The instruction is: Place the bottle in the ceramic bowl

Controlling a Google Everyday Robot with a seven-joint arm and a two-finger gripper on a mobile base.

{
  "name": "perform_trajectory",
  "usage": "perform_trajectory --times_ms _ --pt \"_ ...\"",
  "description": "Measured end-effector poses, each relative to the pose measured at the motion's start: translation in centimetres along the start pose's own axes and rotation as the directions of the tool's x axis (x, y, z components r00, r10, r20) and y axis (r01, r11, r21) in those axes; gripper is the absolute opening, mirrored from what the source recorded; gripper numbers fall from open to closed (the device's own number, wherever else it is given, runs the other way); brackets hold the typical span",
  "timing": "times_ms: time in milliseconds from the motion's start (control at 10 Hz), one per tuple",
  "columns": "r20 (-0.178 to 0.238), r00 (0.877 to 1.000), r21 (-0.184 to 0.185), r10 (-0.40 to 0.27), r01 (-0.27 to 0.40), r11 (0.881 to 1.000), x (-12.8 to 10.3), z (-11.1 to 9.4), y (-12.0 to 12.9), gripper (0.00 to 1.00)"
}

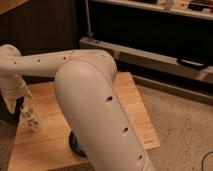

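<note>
Pale wood table [135, 115], seen from above past the white arm [95, 110], which fills the middle of the view.

- Bottle [31, 119]: clear plastic, standing upright near the table's left edge. It sits just below and slightly right of the gripper [17, 102], its top close under the fingers.
- Gripper: at the far left, at the end of the forearm that reaches in across the table's rear edge, pointing down. Jaws stand apart, nothing clamped between them. One finger [11, 104] hangs left of the bottle's top. Cannot tell whether any finger touches the bottle.
- Bowl [76, 146]: black and glossy, on the table near the front edge, mostly hidden behind the arm's large link; only a left sliver of rim shows. Well apart from the bottle, to its right and nearer the front.
- Count: one bottle, one bowl, one gripper, one table.
- Speckled floor [180, 125] right of the table.
</note>
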Motion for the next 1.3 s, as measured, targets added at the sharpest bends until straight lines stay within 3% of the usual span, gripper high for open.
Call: perform_trajectory --times_ms 1100,1300 --pt "-0.009 1.0 -0.016 0.007 -0.007 1.0 -0.26 0.71 -0.25 0.65" --pt "-0.018 1.0 -0.001 0.004 -0.004 1.0 -0.1 1.06 -0.26 0.61"
